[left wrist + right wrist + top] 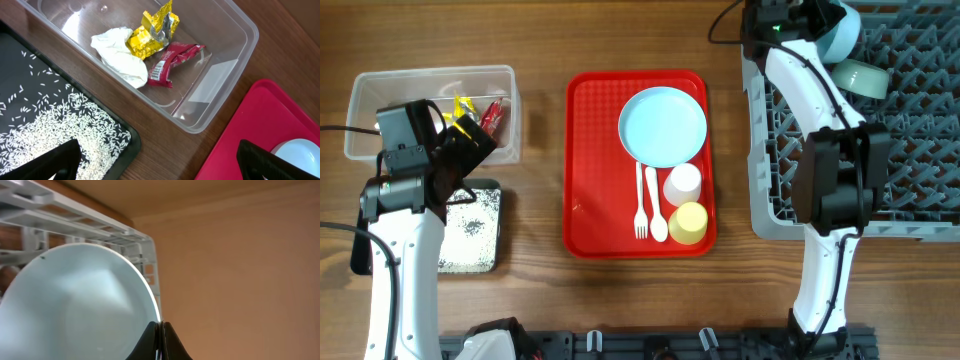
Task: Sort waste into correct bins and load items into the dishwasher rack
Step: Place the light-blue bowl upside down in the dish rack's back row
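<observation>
In the tub (220,55) lie the tissue (120,55), yellow wrapper (150,37) and red wrapper (172,60), all light and soft. The left end effector (159,150) hangs above, its fingers wide apart and holding nothing. On the red tray (590,150) the plate (662,125) looks stiff and probably slippery; I would take it at the rim. The right end effector (160,330) is clamped on the rim of the blue bowl (75,305) at a corner of the rack (100,227). The pegs below the bowl are hidden.
</observation>
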Available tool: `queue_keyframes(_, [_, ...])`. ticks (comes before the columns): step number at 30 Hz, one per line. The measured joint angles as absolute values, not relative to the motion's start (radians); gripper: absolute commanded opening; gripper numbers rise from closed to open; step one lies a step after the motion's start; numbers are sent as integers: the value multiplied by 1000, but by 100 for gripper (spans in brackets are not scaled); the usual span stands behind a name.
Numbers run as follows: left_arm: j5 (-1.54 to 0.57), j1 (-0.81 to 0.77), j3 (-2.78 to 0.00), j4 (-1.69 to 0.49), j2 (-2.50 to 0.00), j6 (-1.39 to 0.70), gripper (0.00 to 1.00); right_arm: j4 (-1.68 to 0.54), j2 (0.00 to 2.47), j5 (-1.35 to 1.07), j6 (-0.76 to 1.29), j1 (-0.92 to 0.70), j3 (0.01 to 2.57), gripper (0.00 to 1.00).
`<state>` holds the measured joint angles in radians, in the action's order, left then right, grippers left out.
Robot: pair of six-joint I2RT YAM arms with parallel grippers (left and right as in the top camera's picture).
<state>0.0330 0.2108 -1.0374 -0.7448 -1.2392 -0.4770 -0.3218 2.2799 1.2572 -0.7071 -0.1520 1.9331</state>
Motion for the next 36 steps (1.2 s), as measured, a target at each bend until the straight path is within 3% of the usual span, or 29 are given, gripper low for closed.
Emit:
queue_keyframes(18, [33,211,-1037,-745,-1239,-477,100,-244,2280,1263,-765,-109,1893,4])
queue_keyframes(36, [33,211,-1037,-745,-1239,-477,100,-242,2280,1193,-765,-210,1855,4])
